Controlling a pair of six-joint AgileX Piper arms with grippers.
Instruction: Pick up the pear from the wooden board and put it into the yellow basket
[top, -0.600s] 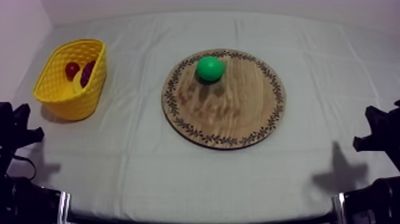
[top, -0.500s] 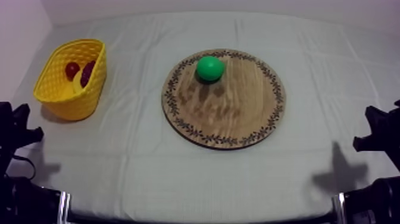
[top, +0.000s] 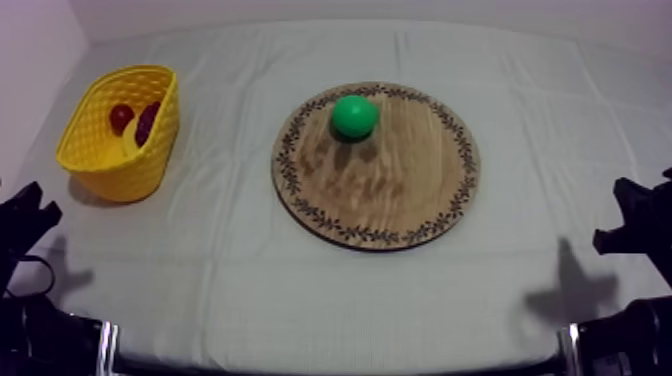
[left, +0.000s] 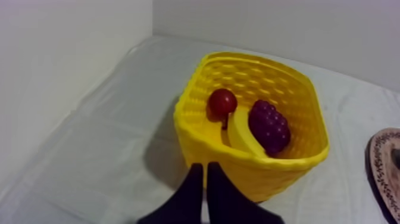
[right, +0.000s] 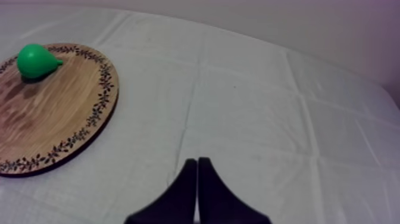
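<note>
The bench (top: 230, 290) has wide bare cloth around the board (top: 400, 195) in its middle. The basket (top: 100, 165) sits near the far left edge. The pear (top: 354, 115) lies on the board, by its far rim. The left claw (left: 205, 168) and right claw (right: 197, 162) are clenched, holding nothing.

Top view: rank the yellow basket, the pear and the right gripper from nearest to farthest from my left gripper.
1. yellow basket, table's left side, just beyond the left gripper.
2. pear, mid-table, on the wooden board, far part.
3. right gripper, at the opposite right edge.
</note>
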